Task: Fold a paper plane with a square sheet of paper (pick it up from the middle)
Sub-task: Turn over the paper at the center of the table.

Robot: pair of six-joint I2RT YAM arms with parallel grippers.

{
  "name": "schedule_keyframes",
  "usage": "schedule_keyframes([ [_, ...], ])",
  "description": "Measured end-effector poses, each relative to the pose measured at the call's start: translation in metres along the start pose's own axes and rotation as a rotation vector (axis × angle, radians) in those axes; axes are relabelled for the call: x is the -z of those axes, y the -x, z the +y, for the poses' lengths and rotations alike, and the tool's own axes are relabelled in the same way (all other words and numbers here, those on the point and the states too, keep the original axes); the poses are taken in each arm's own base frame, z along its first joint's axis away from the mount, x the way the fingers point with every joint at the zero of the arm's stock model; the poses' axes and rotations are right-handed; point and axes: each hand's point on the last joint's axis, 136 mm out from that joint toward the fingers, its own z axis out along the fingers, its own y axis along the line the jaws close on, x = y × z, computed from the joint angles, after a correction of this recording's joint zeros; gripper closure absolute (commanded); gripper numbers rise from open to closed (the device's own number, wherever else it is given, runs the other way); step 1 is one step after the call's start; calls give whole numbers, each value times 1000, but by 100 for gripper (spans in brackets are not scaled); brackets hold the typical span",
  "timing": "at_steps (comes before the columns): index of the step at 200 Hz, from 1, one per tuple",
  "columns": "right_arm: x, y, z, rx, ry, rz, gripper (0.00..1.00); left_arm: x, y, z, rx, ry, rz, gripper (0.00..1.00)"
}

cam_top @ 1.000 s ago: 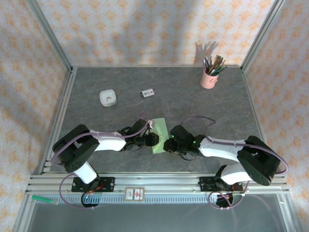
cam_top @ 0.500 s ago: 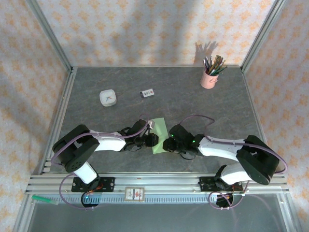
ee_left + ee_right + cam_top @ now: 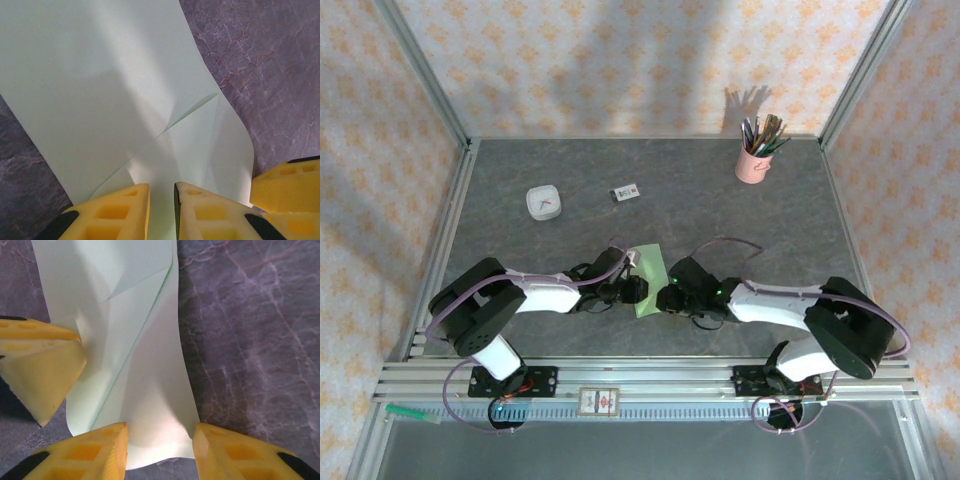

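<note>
**Right gripper (image 3: 160, 429) nudged left onto the sheet of paper (image 3: 648, 280); left arm hasn't budged**

Right gripper: jaws apart, straddling the sheet's near end. The paper fills the gap edge to edge and bows up a bit between the fingers (image 3: 85, 452). Can't tell if that's a real squeeze or just contact.

Left gripper (image 3: 161, 186): jaws partly closed, with a clear gap between them, tips planted on the sheet partway along its left edge. No fold visibly nipped in the gap, so it reads as a hold-down rather than a pinch.

The sheet is already partly folded into a narrow pale green strip with diagonal flap creases. It lies flat on the tabletop (image 3: 720, 215), close to the middle of the near edge, between the two grippers.

Key relation: the strip's long axis runs from near edge to far edge, slightly tilted. In the right wrist view it heads straight out ahead of the right gripper. The left gripper comes in across it from the left. So the right gripper looks better placed for any move along the crease, with the left as anchor.

Containers, all well apart from the work:
- pink pencil cup (image 3: 753, 163), far right corner, full of pens and pencils
- small white dish (image 3: 543, 203), toward the far left, with a small reddish mark or item I can't make out
- white card (image 3: 626, 192), loose just beside the dish
</note>
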Motion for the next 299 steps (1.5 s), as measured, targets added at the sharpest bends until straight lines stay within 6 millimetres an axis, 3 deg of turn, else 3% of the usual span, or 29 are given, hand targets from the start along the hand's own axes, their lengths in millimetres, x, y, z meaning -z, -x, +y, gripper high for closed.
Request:
schedule_keyframes([
  [72,-1,12,18,77,78,-47,51,0,1,1,1,3,-1,76],
  [158,2,34,23,131,177,-102,51,0,1,2,-6,4,-1,76],
  [194,-2,15,11,75,207,-58,57,0,1,2,-9,4,-1,76],
  [248,15,13,11,-35,262,-95,74,0,1,2,-16,5,0,76],
  [299,11,10,7,-85,253,-96,93,0,1,2,-16,4,0,74],
])
